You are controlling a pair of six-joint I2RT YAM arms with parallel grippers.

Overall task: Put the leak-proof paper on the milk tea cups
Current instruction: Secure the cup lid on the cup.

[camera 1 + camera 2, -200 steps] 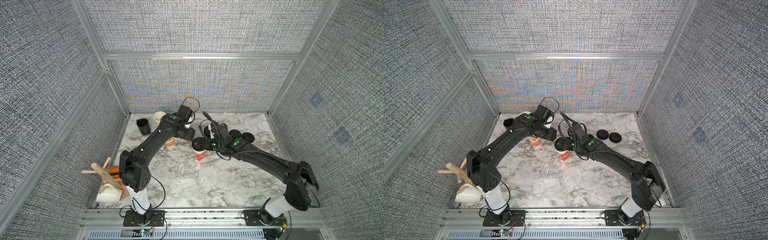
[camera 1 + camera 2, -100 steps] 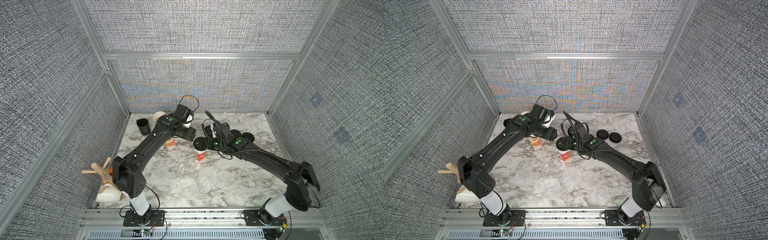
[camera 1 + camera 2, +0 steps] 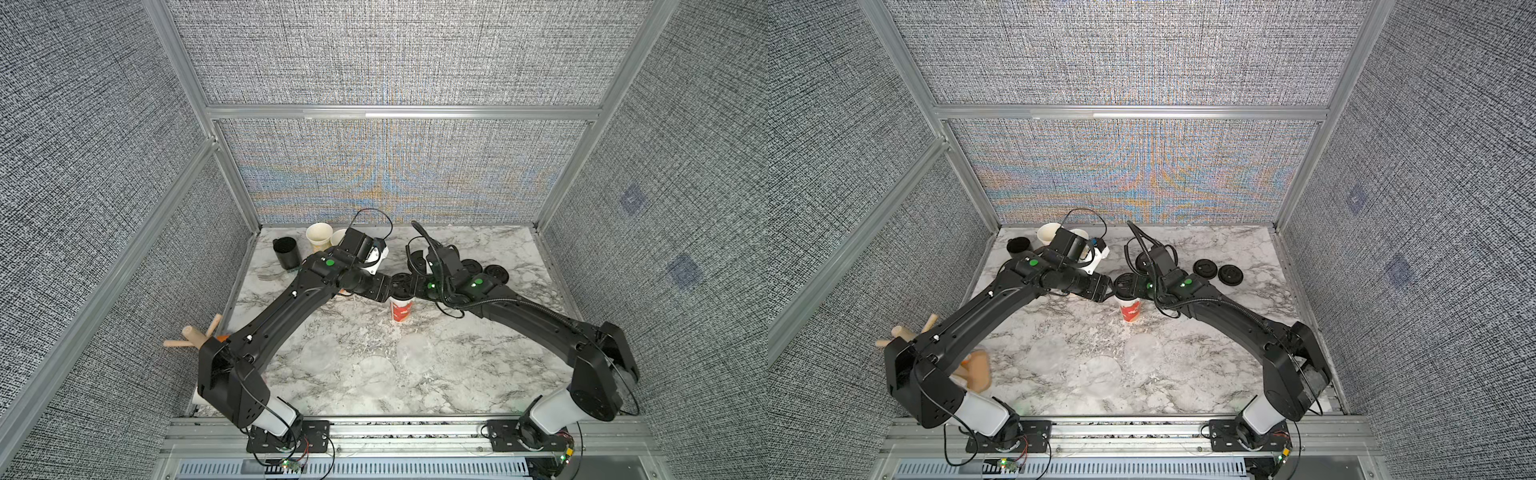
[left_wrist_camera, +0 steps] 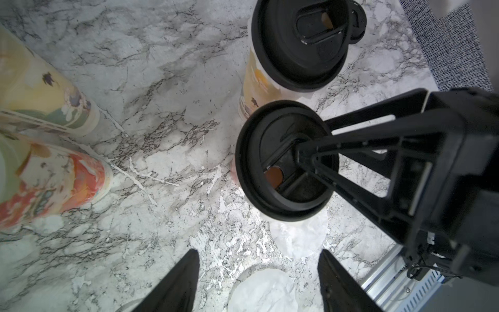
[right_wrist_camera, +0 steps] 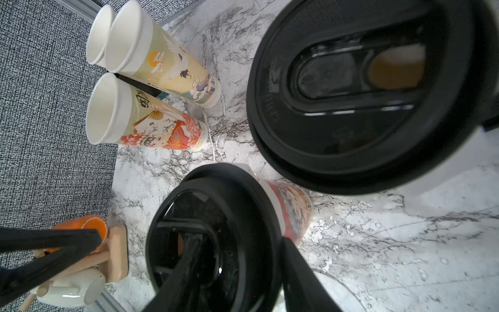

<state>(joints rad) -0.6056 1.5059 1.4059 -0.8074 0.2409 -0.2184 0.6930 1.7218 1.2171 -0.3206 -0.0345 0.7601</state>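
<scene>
A red-printed milk tea cup (image 3: 401,311) (image 3: 1131,311) stands mid-table with a black lid (image 4: 259,173) (image 5: 216,216) on top. My right gripper (image 5: 240,240) (image 4: 313,137) is shut on that lid, one finger in its recess, one outside its rim. My left gripper (image 4: 258,252) (image 3: 384,291) hovers open and holds nothing, just left of that cup. Round sheets of leak-proof paper (image 4: 263,289) (image 4: 299,237) lie flat on the marble below it. A second lidded cup (image 4: 297,46) (image 5: 364,94) stands close behind. Three open cups (image 5: 116,108) (image 5: 162,62) (image 3: 319,237) are grouped at the back left.
A black mug (image 3: 286,252) and a fork (image 3: 270,275) sit at the back left. Loose black lids (image 3: 496,274) (image 3: 1230,275) lie back right. A wooden mug stand (image 3: 195,338) with a white mug (image 5: 67,291) stands at the front left. More paper rounds (image 3: 376,370) lie on the marble (image 3: 457,374).
My left gripper has come forward from just behind and left of the red cup. The right gripper has stayed on the lid.
</scene>
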